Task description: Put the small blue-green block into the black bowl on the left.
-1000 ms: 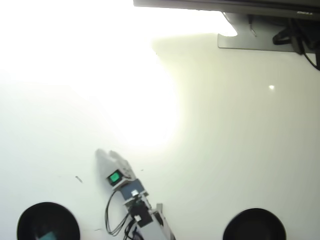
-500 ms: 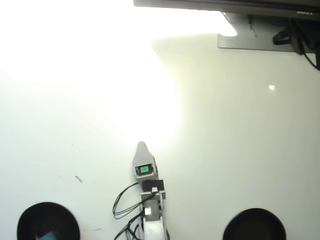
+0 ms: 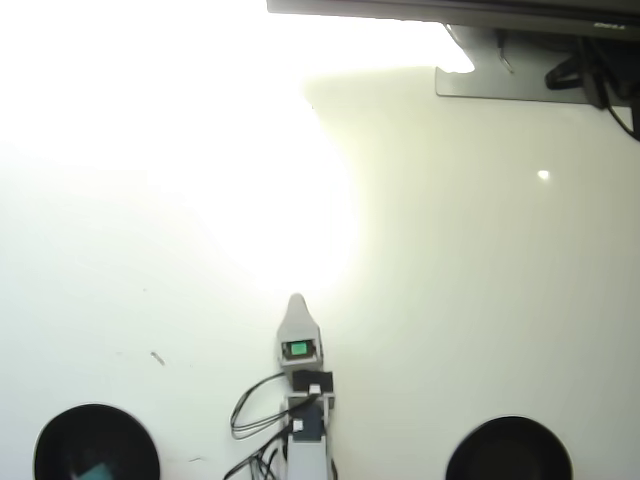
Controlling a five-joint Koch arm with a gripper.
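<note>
Teal shows inside the black bowl at the desk's near-left corner, likely the small blue-green block; the gripper points mid-desk, jaw state indiscernible.

You have a white table washed out by glare over its upper left. A second black bowl sits at the bottom right edge, cut off by the frame. At the top right, a grey metal plate carries black cables beneath a dark bar.
</note>
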